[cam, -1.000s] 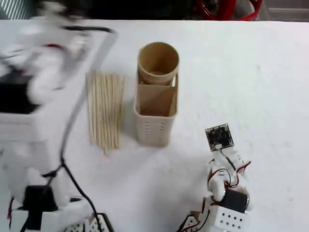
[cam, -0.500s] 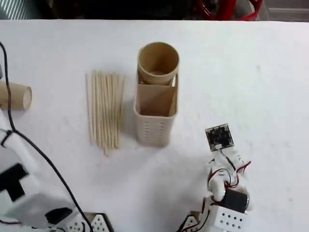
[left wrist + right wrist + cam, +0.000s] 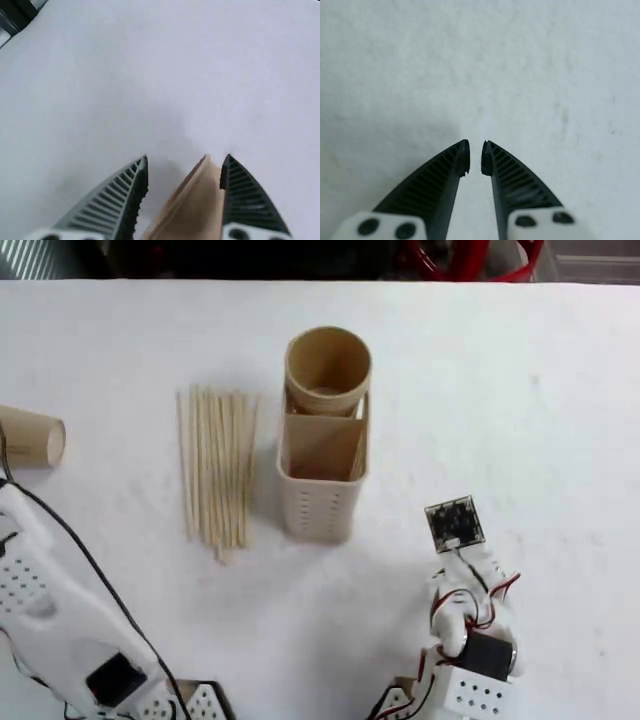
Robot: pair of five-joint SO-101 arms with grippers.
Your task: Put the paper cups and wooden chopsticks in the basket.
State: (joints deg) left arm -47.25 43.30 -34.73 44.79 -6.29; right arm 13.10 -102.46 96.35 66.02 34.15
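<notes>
Left gripper point(image 3: 186, 158) hangs spread over the white table point(image 3: 150, 70). A paper cup point(image 3: 192, 210) lies between its fingers, close against one and with a gap to the other, so nothing is gripped. On the right wrist view, the right gripper point(image 3: 474, 146) is all but closed on nothing, a thin slit between its tips. From the high view, that paper cup lies on its side at the table's left edge, with the left arm point(image 3: 60, 620) near it. The wooden chopsticks point(image 3: 215, 470) lie bundled just beside the basket point(image 3: 318, 505). A second paper cup point(image 3: 327, 370) stands upright in the basket's far compartment. The right arm point(image 3: 470, 640) sits well apart from the basket
</notes>
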